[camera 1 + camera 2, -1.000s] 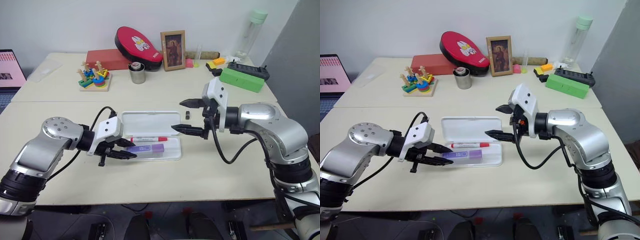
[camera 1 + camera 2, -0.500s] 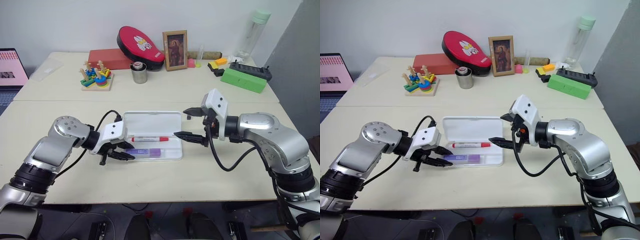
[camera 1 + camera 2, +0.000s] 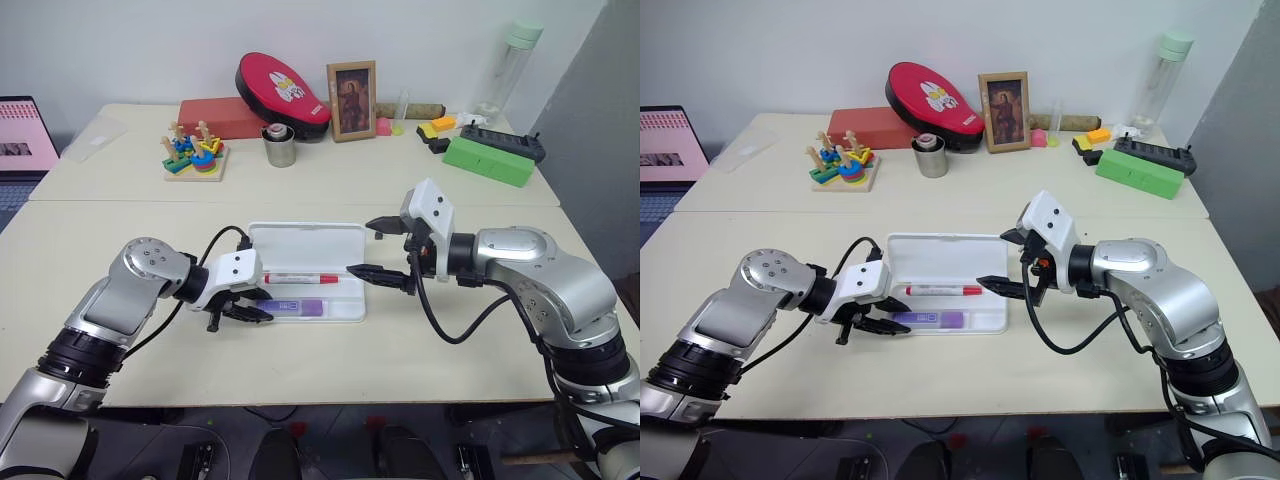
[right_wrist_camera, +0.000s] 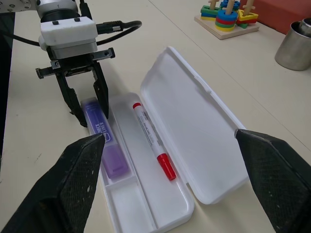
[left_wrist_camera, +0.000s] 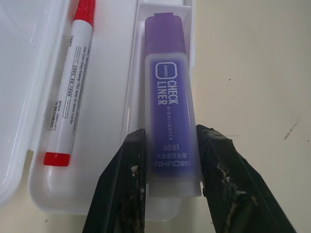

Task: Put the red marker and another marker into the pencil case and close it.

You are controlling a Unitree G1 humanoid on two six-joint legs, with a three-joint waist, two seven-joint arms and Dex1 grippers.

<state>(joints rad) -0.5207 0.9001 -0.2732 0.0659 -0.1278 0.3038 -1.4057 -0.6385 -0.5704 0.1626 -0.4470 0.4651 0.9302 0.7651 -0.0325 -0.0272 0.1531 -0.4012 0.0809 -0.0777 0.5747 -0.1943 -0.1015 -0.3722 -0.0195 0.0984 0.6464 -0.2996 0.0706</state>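
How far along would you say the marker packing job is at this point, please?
Done: the red marker lies inside the open case. In hand: the left gripper is shut on the purple marker, which sits along the case's front compartment, not yet released. Left: let go, then close the lid, which lies flat open. The right gripper hovers open by the case's right end.

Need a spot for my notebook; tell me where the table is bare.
Bare: the near edge of the table in front of the pencil case, and the strip between it and the metal cup. The far edge is crowded.
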